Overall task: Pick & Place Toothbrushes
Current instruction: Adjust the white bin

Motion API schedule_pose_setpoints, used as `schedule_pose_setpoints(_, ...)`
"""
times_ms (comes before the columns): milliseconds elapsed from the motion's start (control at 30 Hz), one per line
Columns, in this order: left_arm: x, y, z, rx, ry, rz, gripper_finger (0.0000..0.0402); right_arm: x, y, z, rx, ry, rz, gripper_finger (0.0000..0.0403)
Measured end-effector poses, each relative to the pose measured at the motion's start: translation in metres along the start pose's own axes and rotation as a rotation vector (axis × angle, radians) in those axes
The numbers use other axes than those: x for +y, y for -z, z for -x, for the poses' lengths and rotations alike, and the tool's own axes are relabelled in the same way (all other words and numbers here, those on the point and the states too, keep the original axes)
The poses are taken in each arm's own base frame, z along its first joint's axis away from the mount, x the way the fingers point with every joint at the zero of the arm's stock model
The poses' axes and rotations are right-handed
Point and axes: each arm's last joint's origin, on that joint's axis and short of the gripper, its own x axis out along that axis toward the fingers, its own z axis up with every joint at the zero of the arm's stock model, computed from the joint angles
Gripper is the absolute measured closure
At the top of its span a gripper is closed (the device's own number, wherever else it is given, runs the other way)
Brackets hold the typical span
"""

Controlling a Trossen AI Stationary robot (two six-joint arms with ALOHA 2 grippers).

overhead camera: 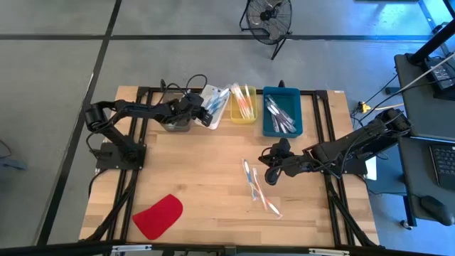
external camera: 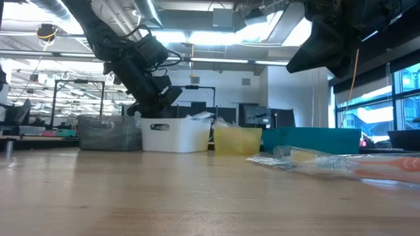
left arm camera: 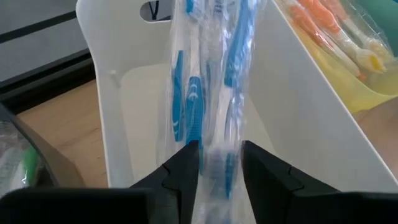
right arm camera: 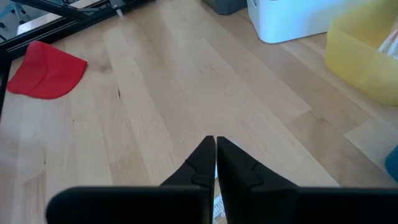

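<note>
My left gripper (overhead camera: 207,114) hangs over the white bin (overhead camera: 215,98), part open around a clear-wrapped pack of blue toothbrushes (left arm camera: 205,74). The pack's far end rests up over the bin's far rim. My right gripper (overhead camera: 271,175) hovers shut above the bare wood (right arm camera: 216,144), with nothing between its fingers. Just beside it, two wrapped toothbrush packs (overhead camera: 260,190) lie flat on the table, also seen in the low view (external camera: 328,160). More toothbrushes lie in the yellow bin (overhead camera: 243,105) and the teal bin (overhead camera: 282,112). My left gripper's two fingers stand apart on either side of the wrapped pack's near end (left arm camera: 217,163). The fingers slant down from the table's left and lie along the pack. The pack rises ahead of them to the white bin's far rim.
A grey bin (overhead camera: 174,123) stands left of the white one, so the bins form a row along the far edge. A flat red piece (overhead camera: 158,215) lies at the near left. Open wood stretches across the table's middle (overhead camera: 206,163).
</note>
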Motion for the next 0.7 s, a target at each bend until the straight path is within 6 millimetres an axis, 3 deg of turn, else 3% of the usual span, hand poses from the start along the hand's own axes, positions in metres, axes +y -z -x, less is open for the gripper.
schedule_pose_setpoints(167, 0.0, -0.001, 0.001, -0.003, 0.001, -0.036, 0.026, 0.0, 0.0, 0.0, 0.007, -0.008, -0.002, 0.0394)
schedule_pose_setpoints(400, 0.0, -0.012, 0.019, -0.056, 0.021, -0.043, 0.0227, 0.0, 0.0, 0.0, 0.007, -0.008, -0.004, 0.0391)
schedule_pose_setpoints(533, -0.002, -0.017, 0.035, -0.063, 0.065, -0.064, 0.0225, 0.0, 0.0, 0.0, 0.007, -0.008, -0.004, 0.0377)
schedule_pose_setpoints(700, -0.017, -0.013, 0.055, -0.026, 0.244, -0.242, 0.0236, 0.0, 0.0, 0.0, 0.006, -0.008, -0.004, 0.0366)
